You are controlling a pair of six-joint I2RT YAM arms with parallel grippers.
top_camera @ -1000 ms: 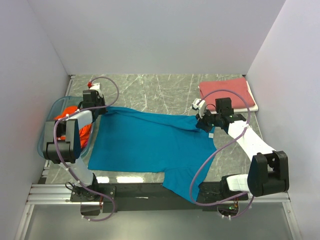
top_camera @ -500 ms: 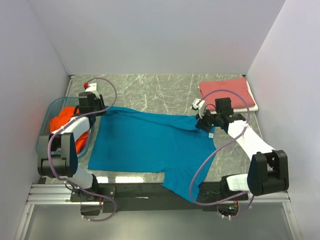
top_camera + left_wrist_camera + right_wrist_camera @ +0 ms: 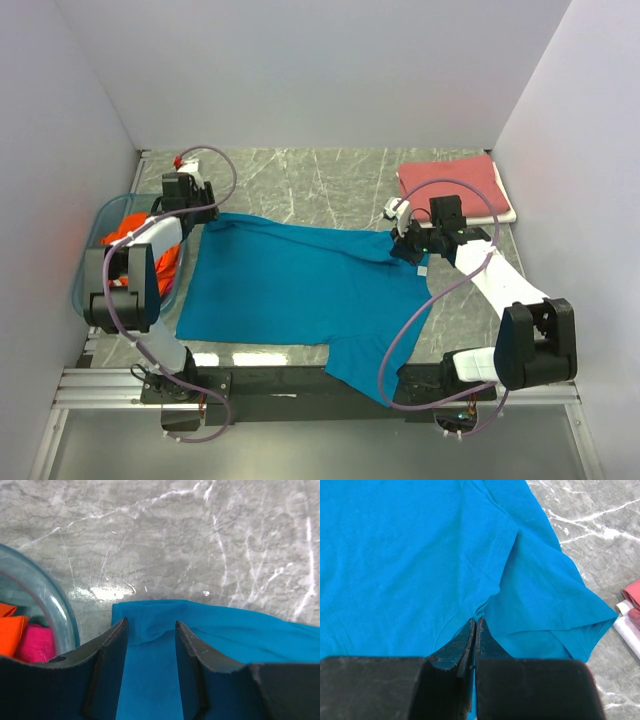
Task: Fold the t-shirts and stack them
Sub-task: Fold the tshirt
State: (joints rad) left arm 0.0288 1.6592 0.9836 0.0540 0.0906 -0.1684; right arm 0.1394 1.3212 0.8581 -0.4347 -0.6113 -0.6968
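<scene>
Left fingers (image 3: 200, 210): parted, holding nothing. They straddle the far-left corner of the teal t-shirt (image 3: 290, 285), and a low ridge of cloth stands in the gap between them without touching either one.

Right fingers (image 3: 474, 630): pressed fully together, pinching a small fold of the teal t-shirt at the seam where the sleeve meets the body.

Left arm: elbow folded high near the base, forearm reaching away over the near side of the tub (image 3: 95, 225), wrist at the far-left end of the shirt.

Right arm: white forearm stretched from the near-right base toward the far left, wrist tipped down onto the cloth.

Teal t-shirt: spread mostly flat across the middle of the counter (image 3: 300, 180), with the near-right part draped over the near edge.

Red t-shirt (image 3: 450, 180): folded at the far-right corner, lying on a white sheet (image 3: 508, 214), a short way from the right fingers.

Orange t-shirt (image 3: 130, 235): bunched inside the tub, just left of the teal corner. The left wrist view shows a pink item (image 3: 37, 642) beside it; cannot tell what it is.

Purple cables (image 3: 415, 330) loop off both arms, one of them crossing above the teal cloth.
</scene>
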